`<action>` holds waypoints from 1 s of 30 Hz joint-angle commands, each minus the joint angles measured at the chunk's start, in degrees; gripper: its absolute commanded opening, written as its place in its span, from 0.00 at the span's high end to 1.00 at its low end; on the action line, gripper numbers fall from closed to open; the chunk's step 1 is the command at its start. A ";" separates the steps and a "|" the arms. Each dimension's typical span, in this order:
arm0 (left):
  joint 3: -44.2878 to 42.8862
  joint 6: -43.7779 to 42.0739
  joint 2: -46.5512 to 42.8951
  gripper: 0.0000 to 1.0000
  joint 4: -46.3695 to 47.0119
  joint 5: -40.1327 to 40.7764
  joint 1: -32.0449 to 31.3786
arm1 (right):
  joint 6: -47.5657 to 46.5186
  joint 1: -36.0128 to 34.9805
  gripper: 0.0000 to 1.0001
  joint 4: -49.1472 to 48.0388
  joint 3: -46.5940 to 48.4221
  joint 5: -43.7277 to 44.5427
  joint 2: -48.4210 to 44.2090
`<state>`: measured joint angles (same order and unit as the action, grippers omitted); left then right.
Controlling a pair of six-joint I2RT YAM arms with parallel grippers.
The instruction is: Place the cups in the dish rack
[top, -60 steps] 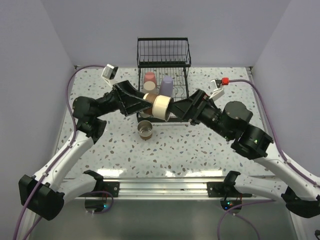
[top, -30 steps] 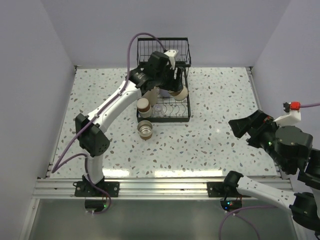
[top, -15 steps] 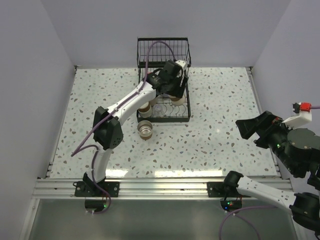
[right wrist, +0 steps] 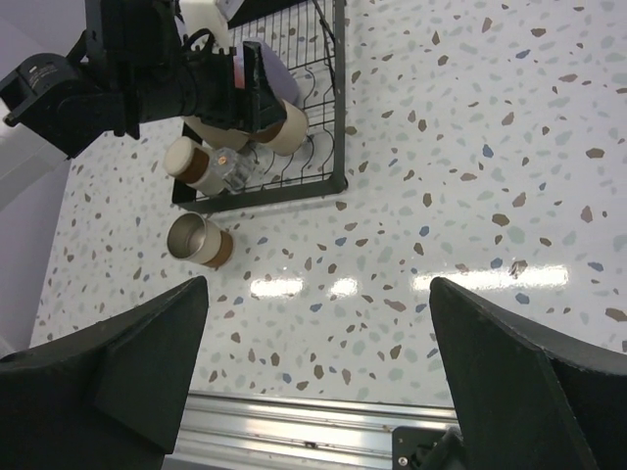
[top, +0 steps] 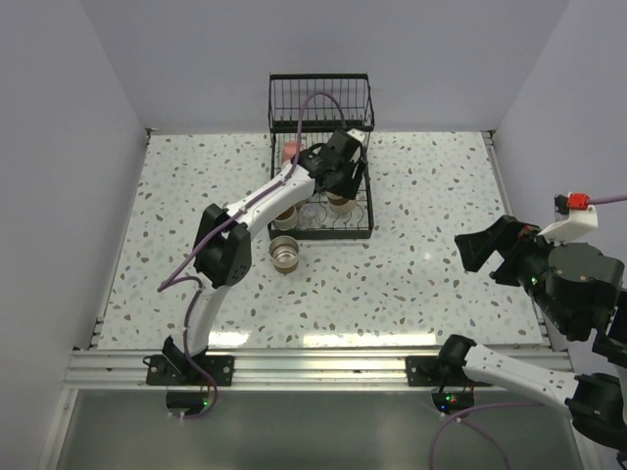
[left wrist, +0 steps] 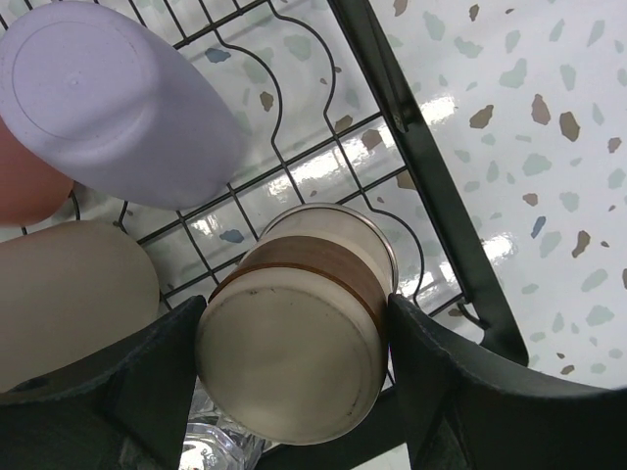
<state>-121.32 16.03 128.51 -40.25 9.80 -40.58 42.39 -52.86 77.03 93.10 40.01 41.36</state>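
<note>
Where the cups sit: lavender cup (left wrist: 108, 98), coral cup (left wrist: 24, 186), beige cup (left wrist: 69, 304) and clear cup (left wrist: 220, 450) are in the rack (left wrist: 431, 186), which stands at the far edge of the tabletop (left wrist: 549, 117), about midway along it. A corner cup (top: 284, 209) lies at the tray's near-left. One loose cup (top: 285, 253) stands on the tabletop just beside the rack's near side.
Left pincer (left wrist: 296, 323): closed on the banded cup (left wrist: 294, 377) — fingers pressed on opposite sides of its wall, base toward the wrist camera, mouth down over the tray's right side.
Rim on wires: cannot tell.
Right pincer (right wrist: 318, 313): spread wide, empty, near the right edge, well apart from the rack.
Handling: likely light, stiff and smooth-walled — apt to slip in the grip or tip on the tines.
Hold: across the wall at the brown band.
</note>
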 commanded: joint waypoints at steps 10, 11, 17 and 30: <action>-4.80 -3.38 4.64 1.00 2.98 5.75 -0.03 | -6.70 -0.05 0.02 -1.27 -0.37 2.18 2.93; -4.89 -3.29 4.91 1.00 3.07 5.93 -0.03 | -6.97 -0.05 0.02 -1.45 -0.55 2.27 3.02; -4.89 -3.73 5.17 0.76 3.33 8.04 -0.03 | -9.87 -0.05 0.02 -2.94 -1.08 2.79 3.37; -5.42 -3.90 5.09 0.11 2.63 9.01 -0.03 | -12.25 -0.05 0.02 -4.52 -2.39 2.44 3.55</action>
<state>-124.29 12.53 134.15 -39.38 17.65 -40.64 31.68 -52.86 74.81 91.31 41.08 44.29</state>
